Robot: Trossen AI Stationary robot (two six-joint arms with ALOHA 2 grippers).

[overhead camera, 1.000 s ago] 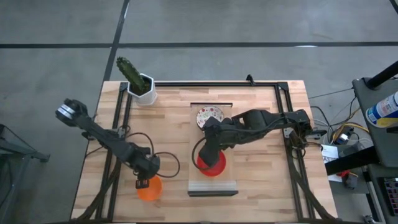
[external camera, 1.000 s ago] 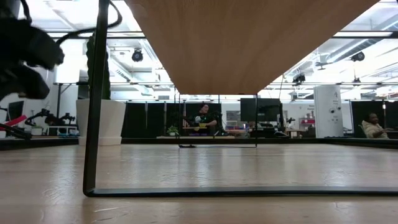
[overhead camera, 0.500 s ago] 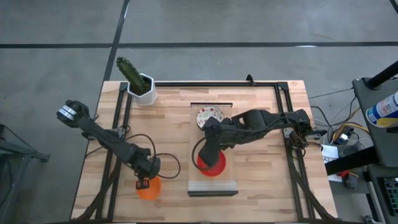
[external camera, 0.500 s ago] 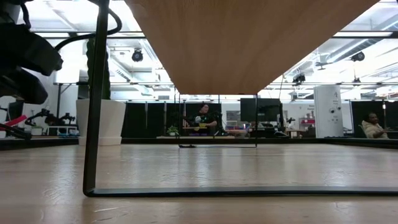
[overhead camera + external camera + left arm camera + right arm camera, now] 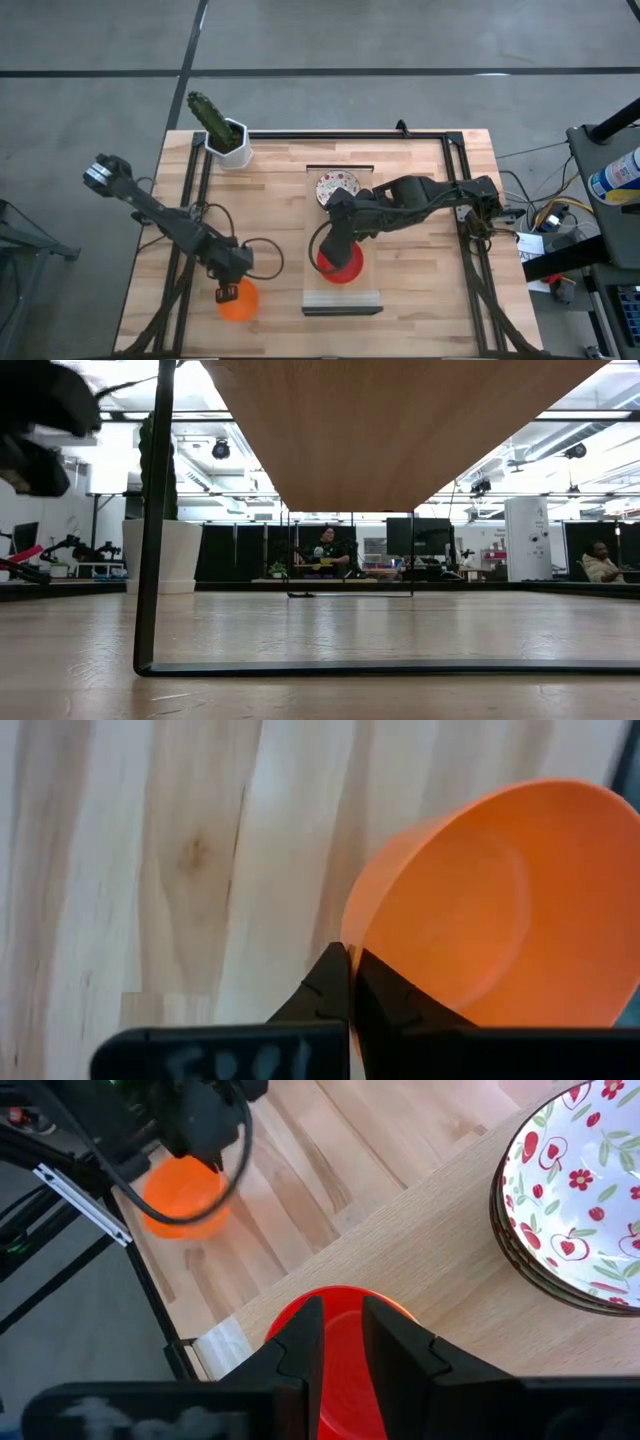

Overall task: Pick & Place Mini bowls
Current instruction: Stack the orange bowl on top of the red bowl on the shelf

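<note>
**Only the left arm has a bowl rim in its jaws**

From above I see my left gripper (image 5: 229,291) at the near left part of the table (image 5: 420,290), right at the edge of the orange bowl (image 5: 238,302). My left wrist camera shows its jaws pressed together on that bowl's rim (image 5: 470,910), one finger inside and one outside, with the bowl tipped up against the pale wood.

My right gripper (image 5: 337,255) is over the raised wooden board (image 5: 340,296) in the middle of the table, at the red bowl (image 5: 341,264). In the right wrist camera the two fingers (image 5: 300,1342) stand apart over the red bowl, its inside showing between them, so I read it as not pinching the rim.

On the far end of the same board sits a stack of white patterned bowls (image 5: 337,187); the wrist camera shows red and green motifs on the top one (image 5: 575,1190). It is well apart from the red bowl.

A white pot holding a cactus (image 5: 229,142) stands at the far left corner of the table. I can find no yellow bowl in my views.

The low camera shows only a dark blur of the left arm (image 5: 40,420) at upper left, and people seated in the room beyond.
</note>
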